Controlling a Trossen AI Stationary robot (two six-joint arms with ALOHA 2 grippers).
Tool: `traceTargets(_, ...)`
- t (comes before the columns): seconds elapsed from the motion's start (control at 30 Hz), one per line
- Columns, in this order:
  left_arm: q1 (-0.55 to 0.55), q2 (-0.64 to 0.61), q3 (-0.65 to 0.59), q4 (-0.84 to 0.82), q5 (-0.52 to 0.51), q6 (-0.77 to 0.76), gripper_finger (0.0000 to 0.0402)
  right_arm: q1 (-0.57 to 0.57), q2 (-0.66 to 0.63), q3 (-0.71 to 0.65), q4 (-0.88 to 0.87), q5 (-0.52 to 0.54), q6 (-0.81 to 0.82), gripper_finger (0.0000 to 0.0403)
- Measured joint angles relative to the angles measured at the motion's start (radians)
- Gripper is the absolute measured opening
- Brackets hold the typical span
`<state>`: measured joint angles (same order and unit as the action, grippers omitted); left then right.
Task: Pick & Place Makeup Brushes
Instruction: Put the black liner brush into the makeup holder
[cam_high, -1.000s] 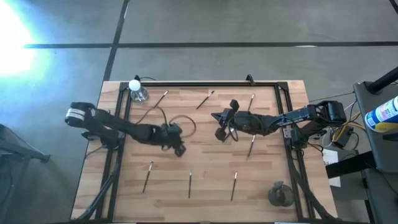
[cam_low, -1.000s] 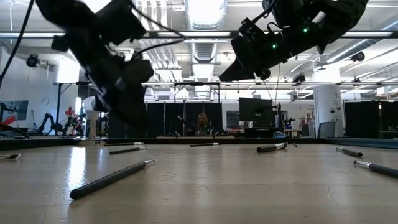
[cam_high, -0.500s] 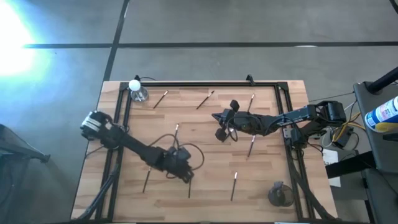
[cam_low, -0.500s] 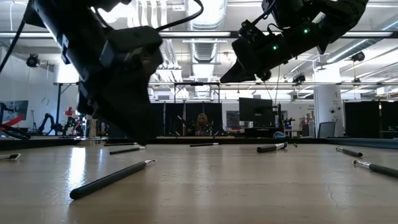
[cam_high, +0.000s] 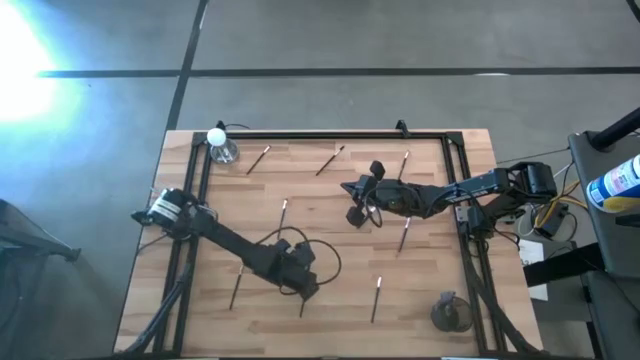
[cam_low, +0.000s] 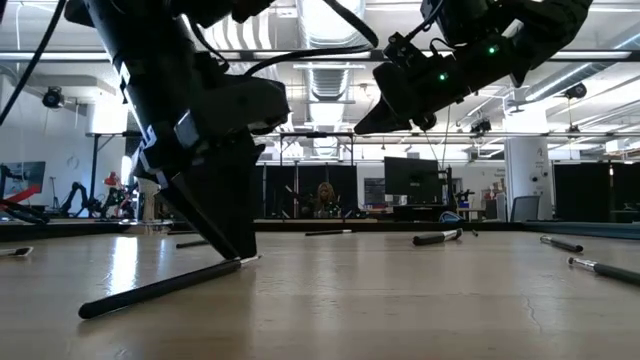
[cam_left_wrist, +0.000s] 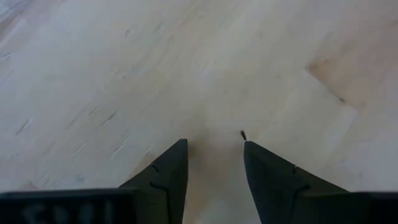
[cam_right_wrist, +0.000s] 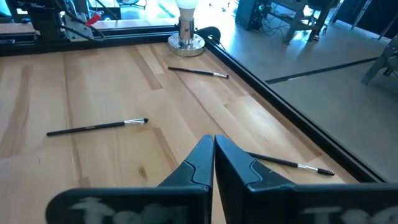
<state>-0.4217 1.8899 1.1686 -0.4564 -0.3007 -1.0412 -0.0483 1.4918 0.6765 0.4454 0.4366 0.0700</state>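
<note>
Makeup brushes (cam_high: 377, 299) are lying scattered across the wooden table (cam_high: 330, 195). Left gripper (cam_high: 306, 289), fingers spread and holding nothing, is pressing down at one brush (cam_low: 165, 289) near the table's front edge. Right gripper (cam_high: 352, 216), fingers closed together and empty, is hovering above the table's centre.

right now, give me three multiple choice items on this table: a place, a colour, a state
1. Where is the bottle?
A. at a corner of the table
B. mid-table
C. in a gripper

2. Its cap is:
A. red
B. white
C. black

3. The right gripper is:
A. wide open
B. shut, empty
C. shut on a brush

Answers:
1 A, the high view shows it at the frame's corner.
2 B, the round cap shows white.
3 B, its fingers meet with nothing between.
</note>
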Motion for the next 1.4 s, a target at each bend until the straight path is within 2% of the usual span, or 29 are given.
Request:
traceTargets(0.47, -0.006, -0.022, -0.011, 0.091, 0.000, -0.039, 0.0147, 0.000, 0.000, 0.000, 0.000, 0.000, 0.000, 0.0008)
traceTargets(0.63, -0.008, -0.021, -0.013, 0.090, -0.032, -0.041, 0.0147, 0.000, 0.000, 0.000, 0.000, 0.000, 0.000, 0.0008)
traceTargets(1.07, -0.025, 0.040, -0.008, 0.045, -0.013, -0.050, 0.0146, 0.000, 0.000, 0.000, 0.001, 0.000, 0.000, 0.0008)
traceTargets(1.2, -0.026, 0.036, -0.008, 0.014, -0.003, -0.049, 0.0120, 0.000, 0.000, 0.000, 0.001, 0.000, 0.000, 0.0008)
traceTargets(1.4, -0.029, 0.037, -0.010, -0.014, -0.002, -0.015, 0.0037, 0.000, 0.000, 0.000, 0.001, 0.000, 0.000, 0.0008)
